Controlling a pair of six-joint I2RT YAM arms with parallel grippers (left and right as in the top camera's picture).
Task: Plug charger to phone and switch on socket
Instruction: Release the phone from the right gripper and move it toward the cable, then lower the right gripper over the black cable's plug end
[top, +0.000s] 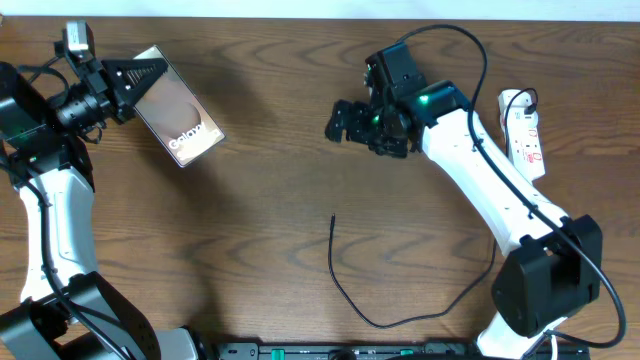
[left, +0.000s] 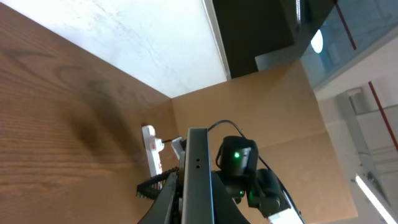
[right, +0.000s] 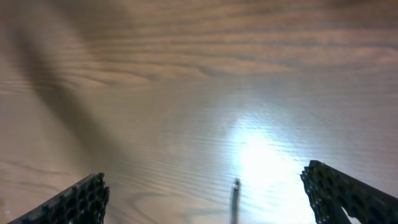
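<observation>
Brown wooden tabletop (top: 270, 170) carried the work. At far left the left claw (top: 148, 80) pinched the phone (top: 182, 122) by one end, apparently lifted to present its port. The right claw (top: 340, 122) hung spread near the charger (top: 333, 245) tip, seemingly lining up a pickup. The socket (top: 527, 135) lay far right, untouched.

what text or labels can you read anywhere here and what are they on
"Galaxy": white lettering on the phone; whatever follows it is lost in glare.
Red marks on the socket: too small to read.
Both wrist views: no readable text.
</observation>
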